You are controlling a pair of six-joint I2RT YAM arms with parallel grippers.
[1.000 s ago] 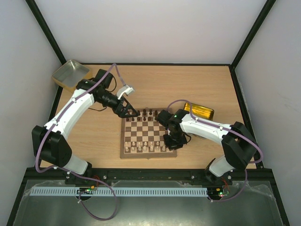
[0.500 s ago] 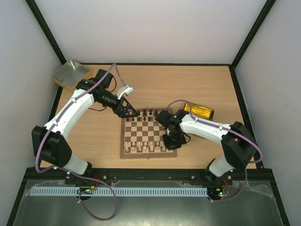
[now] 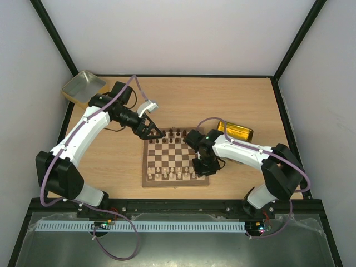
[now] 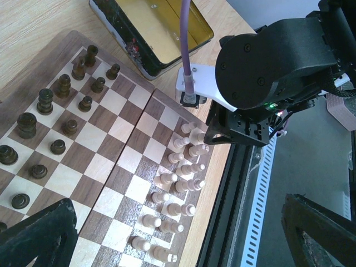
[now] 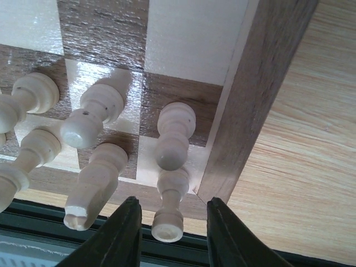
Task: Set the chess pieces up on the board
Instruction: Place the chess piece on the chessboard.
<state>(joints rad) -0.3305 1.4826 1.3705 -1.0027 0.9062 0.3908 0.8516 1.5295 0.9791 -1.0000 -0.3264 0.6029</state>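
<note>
Starting at the near edge, my right gripper (image 5: pixel 172 222) is down over the near right corner of the board (image 3: pixel 172 183). In the wrist view its two fingers stand either side of the corner piece (image 5: pixel 169 214), with a sliver of daylight on both sides. I read the jaws as partly open and gripping nothing, with the piece standing on its own on the corner square. I judge the straddle is there either to let that piece go or to square it up.

Beside it to the left, the rest of the cream chessmen (image 4: pixel 175 178) stand upright in two lines along the near ranks, one to a square. That side looks close to finished to me, though I can't count every square from here. The middle ranks of the board are bare, as they should be for a starting layout.

Further out, the dark chessmen (image 4: pixel 44 103) occupy the far ranks. My left gripper (image 4: pixel 178 222) hangs over the far left corner of the board with its jaws spread wide and nothing between them. I take that as parked high so its camera covers the whole board.

Just off the board's far right corner lies a gold tin (image 3: pixel 239 132). A second tin (image 3: pixel 83 86) sits at the far left corner of the table (image 3: pixel 222 94).
</note>
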